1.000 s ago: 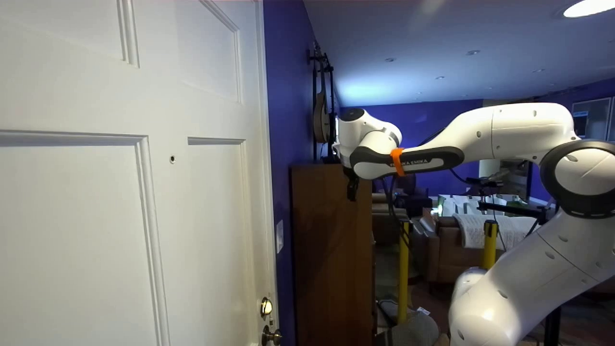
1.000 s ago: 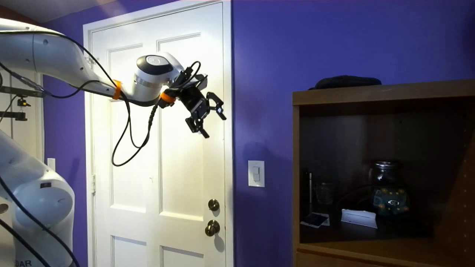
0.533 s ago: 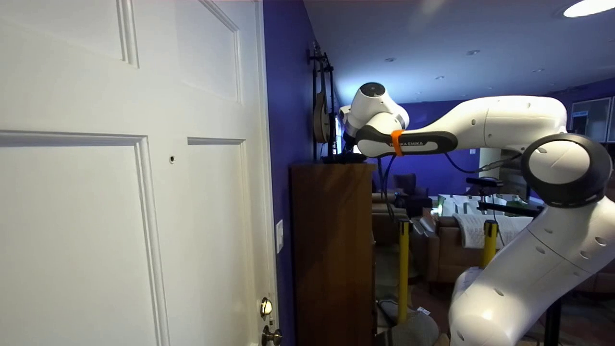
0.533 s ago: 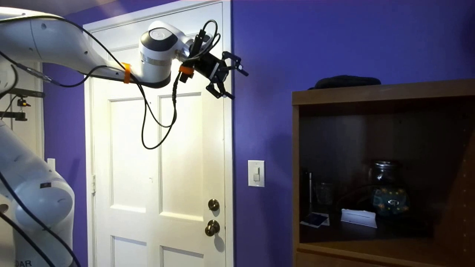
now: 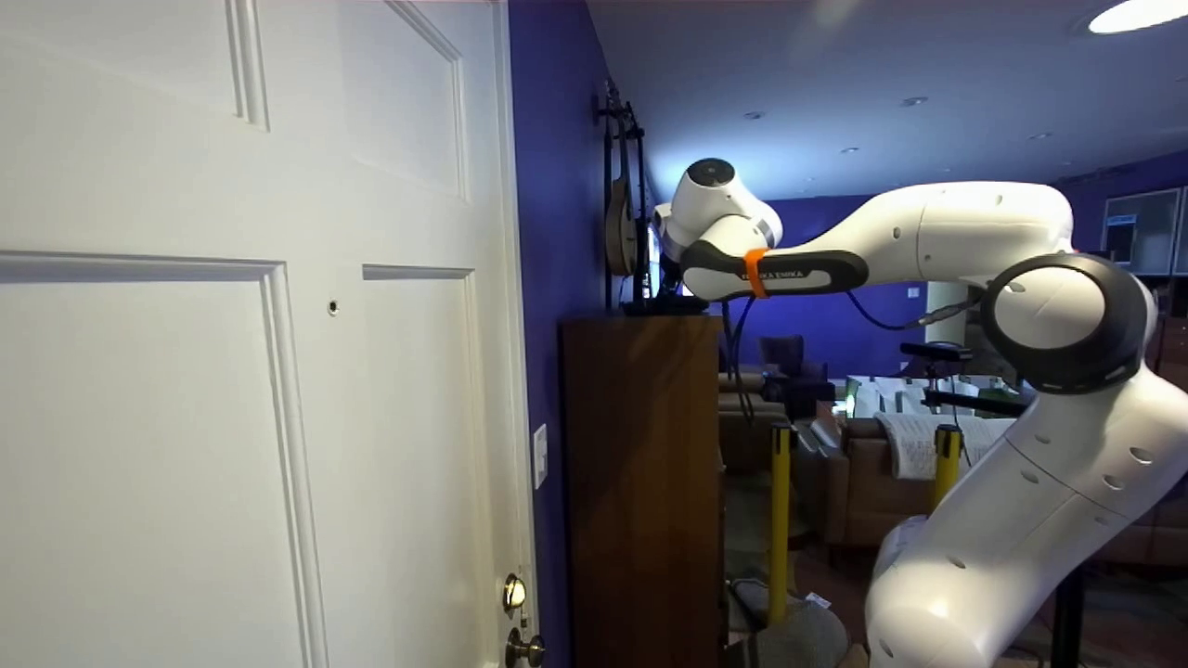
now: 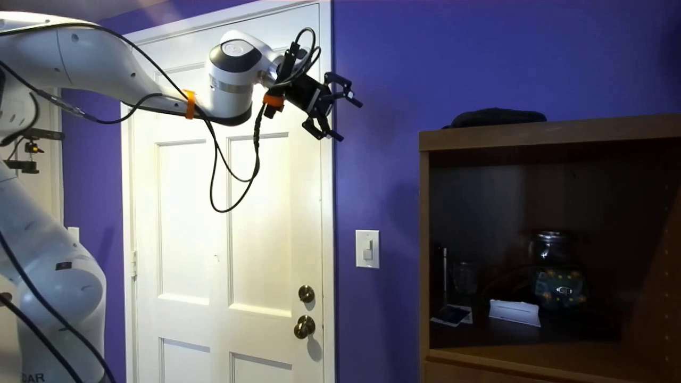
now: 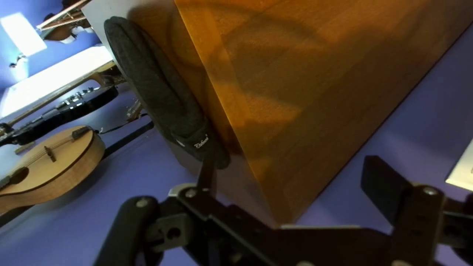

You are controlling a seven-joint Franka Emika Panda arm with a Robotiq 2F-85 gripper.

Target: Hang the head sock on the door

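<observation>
The head sock (image 6: 497, 116) is a dark cloth lying on top of the brown cabinet. In the wrist view the head sock (image 7: 159, 85) looks long and folded, with white lettering at its near end. In an exterior view it is a dark strip (image 5: 689, 307) partly behind the wrist. The white panelled door (image 6: 183, 213) with brass knob (image 6: 304, 326) stands shut behind the arm; it also fills the left of an exterior view (image 5: 186, 195). My gripper (image 6: 351, 122) is open and empty, left of the cabinet, at about the sock's height and apart from it. Its fingers (image 7: 292, 164) are spread wide.
The brown cabinet (image 6: 553, 127) has an open shelf holding a jar (image 6: 553, 247), a bag (image 6: 561, 287) and a white card (image 6: 514, 313). A light switch (image 6: 367, 249) is on the purple wall. Stringed instruments (image 7: 55, 159) hang beyond the cabinet. A cable loop (image 6: 234, 197) hangs below the wrist.
My open gripper has risen and moved away from the door toward the cabinet, mostly in the first half second, then only slightly further. The head sock has not moved.
</observation>
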